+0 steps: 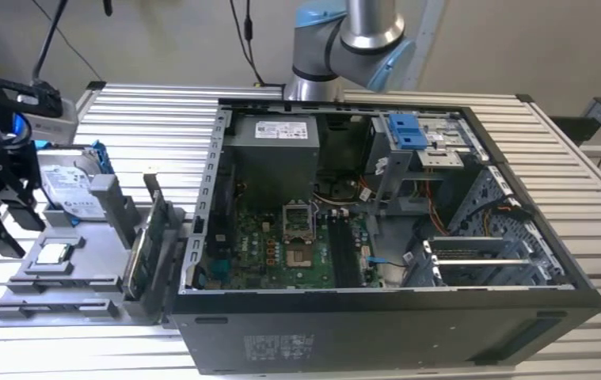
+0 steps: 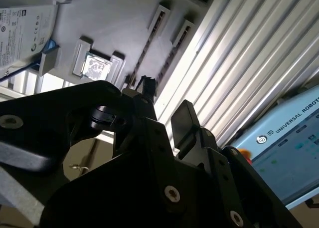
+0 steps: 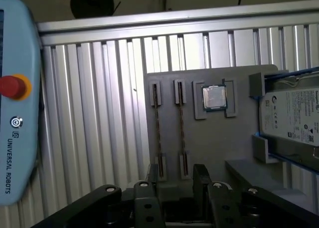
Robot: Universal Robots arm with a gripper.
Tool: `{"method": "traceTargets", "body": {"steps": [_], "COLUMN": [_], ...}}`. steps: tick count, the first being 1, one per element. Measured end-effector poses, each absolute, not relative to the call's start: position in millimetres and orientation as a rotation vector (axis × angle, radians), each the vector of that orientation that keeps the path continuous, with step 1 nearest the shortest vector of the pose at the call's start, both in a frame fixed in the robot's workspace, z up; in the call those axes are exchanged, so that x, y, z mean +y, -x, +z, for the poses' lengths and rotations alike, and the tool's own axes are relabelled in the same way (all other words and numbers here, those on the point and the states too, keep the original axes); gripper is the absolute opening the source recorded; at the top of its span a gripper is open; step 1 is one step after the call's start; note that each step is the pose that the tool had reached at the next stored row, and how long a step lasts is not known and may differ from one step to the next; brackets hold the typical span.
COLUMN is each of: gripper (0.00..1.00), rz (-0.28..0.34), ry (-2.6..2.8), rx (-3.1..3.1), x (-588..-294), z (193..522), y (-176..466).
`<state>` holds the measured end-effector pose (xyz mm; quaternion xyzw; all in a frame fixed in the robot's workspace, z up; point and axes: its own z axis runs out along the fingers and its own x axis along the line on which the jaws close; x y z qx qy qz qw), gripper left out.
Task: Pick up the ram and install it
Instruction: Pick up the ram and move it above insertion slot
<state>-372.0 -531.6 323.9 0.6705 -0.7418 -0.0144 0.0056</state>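
Two ram sticks stand edge-on, side by side, in slots of a grey parts tray (image 3: 214, 153): one ram stick (image 3: 181, 130) and a second ram stick (image 3: 157, 133); the second wrist view shows a ram stick (image 2: 147, 46) as a thin dark strip. My gripper (image 3: 175, 180) hovers above the near ends of the sticks, open, with nothing between its black fingers (image 3: 199, 174). In the second wrist view the gripper (image 2: 164, 101) is also spread apart. In the exterior view the gripper (image 1: 5, 226) hangs over the tray (image 1: 78, 237) at the far left.
An open computer case (image 1: 385, 222) lies to the exterior view's right of the tray, its green motherboard (image 1: 279, 253) with long dark slots (image 1: 340, 245) exposed. The tray also holds a hard drive (image 3: 291, 113), a square silver chip (image 3: 214, 97) and an upright card (image 1: 136, 253). A teach pendant (image 3: 17, 88) lies nearby.
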Motion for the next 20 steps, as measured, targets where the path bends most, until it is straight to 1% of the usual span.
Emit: {"method": "traceTargets", "body": {"steps": [20], "gripper": [0.42], "rz": [-0.045], "ry": [-2.099], "rx": [-2.321], "x": [-531.7], "z": [300.1], "y": [374.9]}}
